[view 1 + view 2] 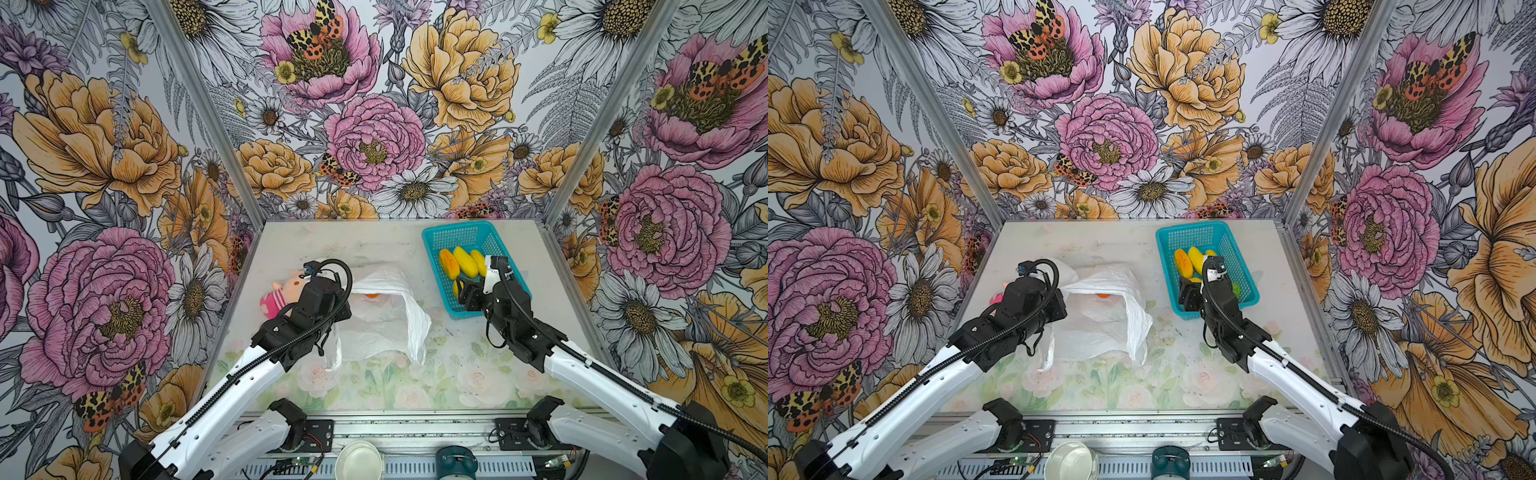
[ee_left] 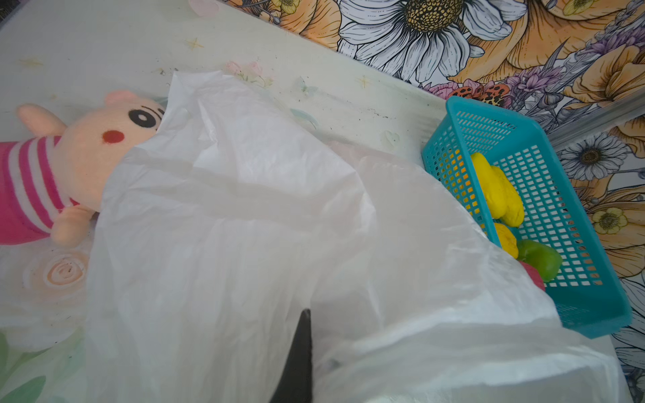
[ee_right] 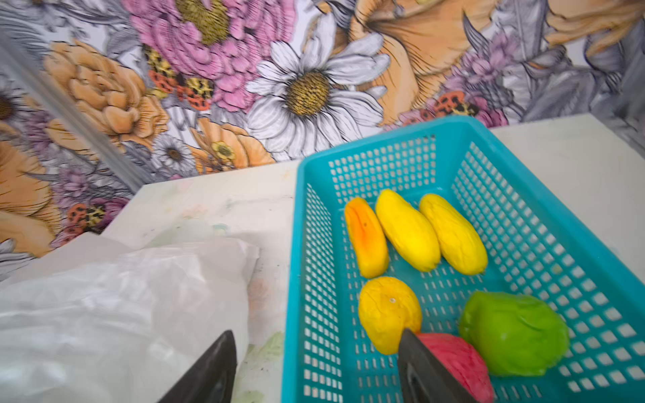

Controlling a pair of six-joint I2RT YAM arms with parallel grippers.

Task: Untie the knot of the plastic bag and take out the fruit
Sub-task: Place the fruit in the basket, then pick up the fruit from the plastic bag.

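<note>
Lying on the worktop: the plastic bag [image 1: 374,332], white and crinkly. It sits in the middle of the pale worktop [image 1: 457,374], between the doll and the basket.
Bag mouth: wide open. The top layer is lifted like a little tent.
Handle loops: two long strips, one [image 1: 419,332] on the basket side and one [image 1: 332,357] on the doll side. They hang loose and apart, not tied.
Fruit in the bag: one orange fruit [image 1: 372,296] peeks out under the lifted edge. It shows in both top views.
Left jaws: clenched on the bag's edge, holding it up off the worktop. In the left wrist view only one dark fingertip [image 2: 302,349] pokes out of the plastic.
Right jaws: spread apart with nothing between them, over the near corner of the basket. One fingertip [image 3: 209,370] is on the bag side. The other fingertip [image 3: 425,373] is in front of the red-pink fruit.
Basket: teal mesh basket [image 1: 469,232], at the back on the right arm's side, just beside the bag.
Fruit in the basket: six pieces.
- Three long ones lie side by side: an orange-yellow one [image 3: 366,240] and two yellow ones [image 3: 406,232] [image 3: 453,235].
- A round yellow one [image 3: 389,312] lies nearer the jaws.
- A green one [image 3: 513,335] touches the red-pink fruit [image 3: 457,363].
Doll: pink-striped plush doll [image 1: 282,293], lying on the left arm's side. The bag's edge covers part of its face.
</note>
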